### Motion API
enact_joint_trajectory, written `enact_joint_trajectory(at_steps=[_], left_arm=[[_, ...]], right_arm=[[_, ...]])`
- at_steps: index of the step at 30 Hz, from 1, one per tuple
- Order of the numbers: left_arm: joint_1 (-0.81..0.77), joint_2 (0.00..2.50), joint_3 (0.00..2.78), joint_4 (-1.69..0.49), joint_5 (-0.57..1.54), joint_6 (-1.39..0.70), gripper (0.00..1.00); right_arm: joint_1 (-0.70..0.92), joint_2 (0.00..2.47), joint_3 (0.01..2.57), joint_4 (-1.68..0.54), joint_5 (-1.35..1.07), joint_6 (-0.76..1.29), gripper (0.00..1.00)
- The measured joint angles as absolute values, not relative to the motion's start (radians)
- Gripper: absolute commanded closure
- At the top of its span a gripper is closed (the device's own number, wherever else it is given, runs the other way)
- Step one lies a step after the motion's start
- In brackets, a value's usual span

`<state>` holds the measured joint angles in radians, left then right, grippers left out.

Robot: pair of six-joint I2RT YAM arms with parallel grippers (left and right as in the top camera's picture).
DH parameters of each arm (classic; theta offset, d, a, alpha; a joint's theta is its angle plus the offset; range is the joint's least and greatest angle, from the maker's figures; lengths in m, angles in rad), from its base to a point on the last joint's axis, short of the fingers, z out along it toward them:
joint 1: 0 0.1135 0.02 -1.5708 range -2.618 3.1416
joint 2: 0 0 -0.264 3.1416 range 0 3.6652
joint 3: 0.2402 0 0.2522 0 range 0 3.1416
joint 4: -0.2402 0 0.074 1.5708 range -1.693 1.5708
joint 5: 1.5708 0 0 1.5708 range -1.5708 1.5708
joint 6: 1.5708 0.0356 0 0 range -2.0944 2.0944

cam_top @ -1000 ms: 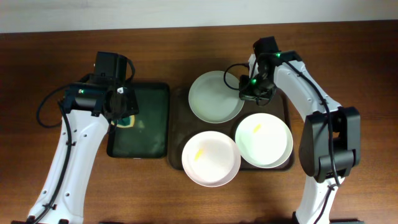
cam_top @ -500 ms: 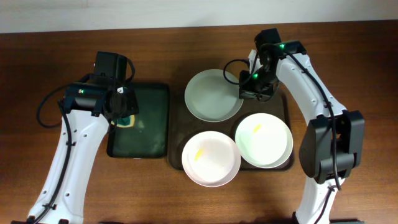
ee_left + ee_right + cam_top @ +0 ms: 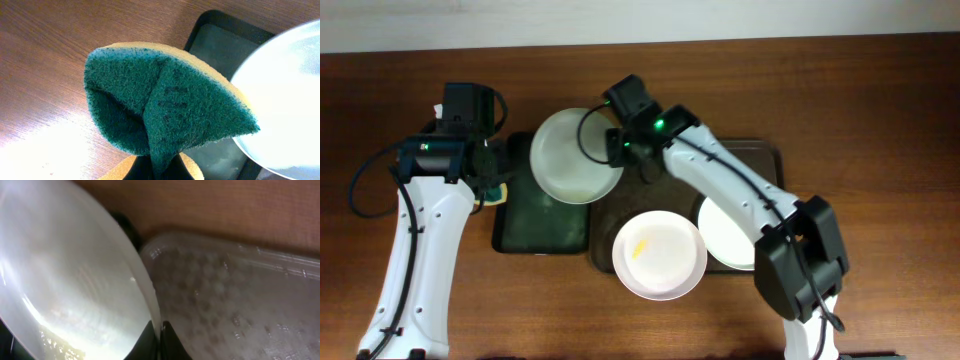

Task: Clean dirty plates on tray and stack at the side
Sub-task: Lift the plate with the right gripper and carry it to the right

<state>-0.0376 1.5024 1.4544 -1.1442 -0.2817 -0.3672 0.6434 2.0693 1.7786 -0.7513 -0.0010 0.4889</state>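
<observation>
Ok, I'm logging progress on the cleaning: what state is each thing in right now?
Held plate: gripped at its rim by the right gripper, mostly over the green tray.
Sponge: folded, pinched in the left gripper.
Front plate: on the brown tray, yellow smear inside.
Right plate: on the brown tray, partly under the arm.

right tool (image 3: 618, 152): carried plate (image 3: 568, 155) off brown tray (image 3: 767, 160) to over green tray (image 3: 540, 228) | left tool (image 3: 490, 182) with sponge (image 3: 165, 100): shifted left
</observation>
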Motion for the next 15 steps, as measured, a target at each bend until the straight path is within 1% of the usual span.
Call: enact_joint_trajectory(at_steps=[4, 5, 6, 11, 15], left_arm=[[-0.025, 1.503, 1.454, -1.144, -0.282, -0.379, 1.00], [-0.015, 1.503, 1.454, -1.145, -0.282, -0.385, 1.00], [-0.004, 1.503, 1.454, -1.145, -0.282, -0.387, 1.00], [0.033, 1.503, 1.454, -1.147, -0.277, -0.407, 1.00], [0.038, 1.503, 1.454, -1.147, -0.275, -0.412, 1.00]], right_arm=[[0.751, 2.077, 1.779, -0.629, 0.215, 0.485, 0.96], [0.794, 2.083, 1.779, -0.580, 0.373, 0.423, 0.96], [0.795, 2.083, 1.779, -0.569, 0.404, 0.405, 0.96], [0.831, 2.090, 1.782, -0.331, 0.703, 0.119, 0.96], [0.871, 2.090, 1.782, -0.199, 0.831, -0.129, 0.96]])
